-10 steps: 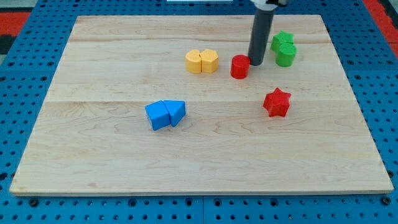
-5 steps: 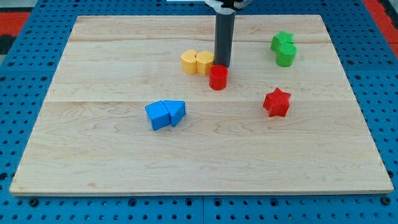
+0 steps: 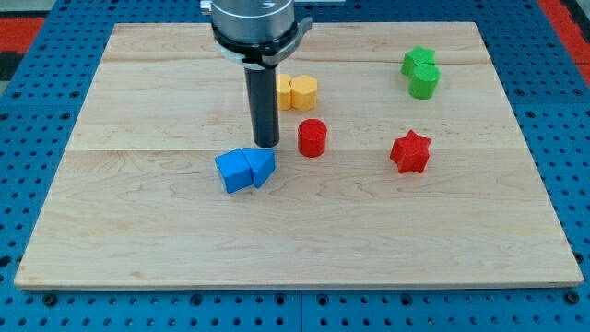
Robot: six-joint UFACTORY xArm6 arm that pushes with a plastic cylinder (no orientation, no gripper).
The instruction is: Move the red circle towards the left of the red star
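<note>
Wooden board [image 3: 138,231]: my tip [image 3: 266,145] is set left of the red circle [image 3: 312,137], apart, above the blue blocks [image 3: 245,169]; no claw is fitted. Red star [image 3: 410,152] lies right.

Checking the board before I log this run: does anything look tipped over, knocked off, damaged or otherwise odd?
Nothing stands out. All blocks sit flat on the board: red circle left of the red star, yellow pair, green pair, blue pair. My tip is just above the blue pair, apart from the red circle.
</note>
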